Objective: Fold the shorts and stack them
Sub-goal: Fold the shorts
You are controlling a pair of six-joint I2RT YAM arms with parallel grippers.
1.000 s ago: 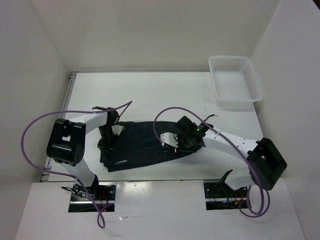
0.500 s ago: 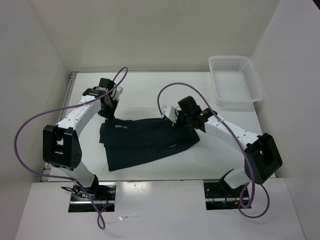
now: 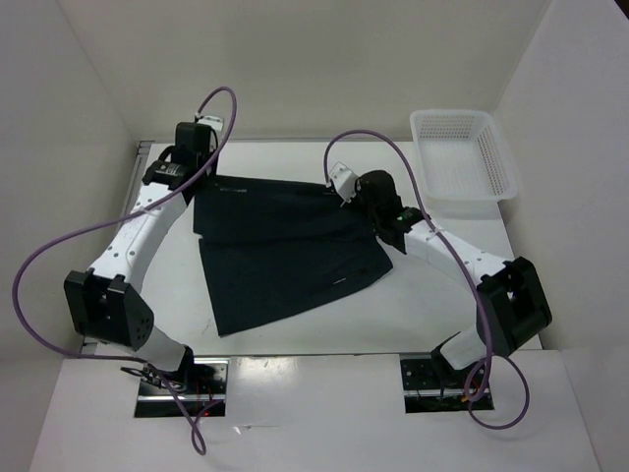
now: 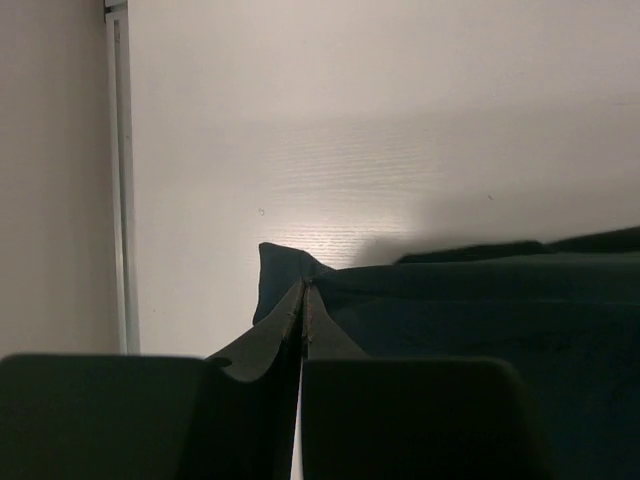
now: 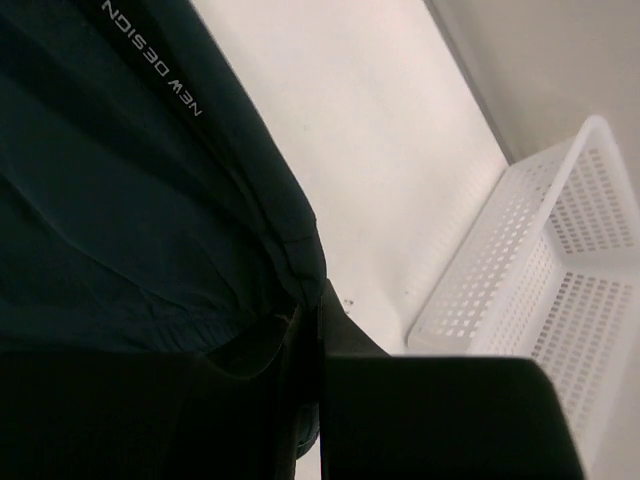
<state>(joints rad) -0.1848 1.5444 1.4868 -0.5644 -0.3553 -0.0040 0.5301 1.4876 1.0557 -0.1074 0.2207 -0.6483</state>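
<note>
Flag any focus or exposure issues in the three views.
Top external: sharp, evenly lit, but the shorts are near-black with little fold detail. Left wrist: left fingers are blurred dark blocks, and a bright patch sits on the table. Right wrist: right fingers blurred too; the shorts' white print and the basket stay crisp.

Left arm (image 3: 138, 231), right arm (image 3: 457, 258): white shells, black joints, purple cables (image 3: 378, 136); dark end effector fingers (image 4: 150, 415).
</note>
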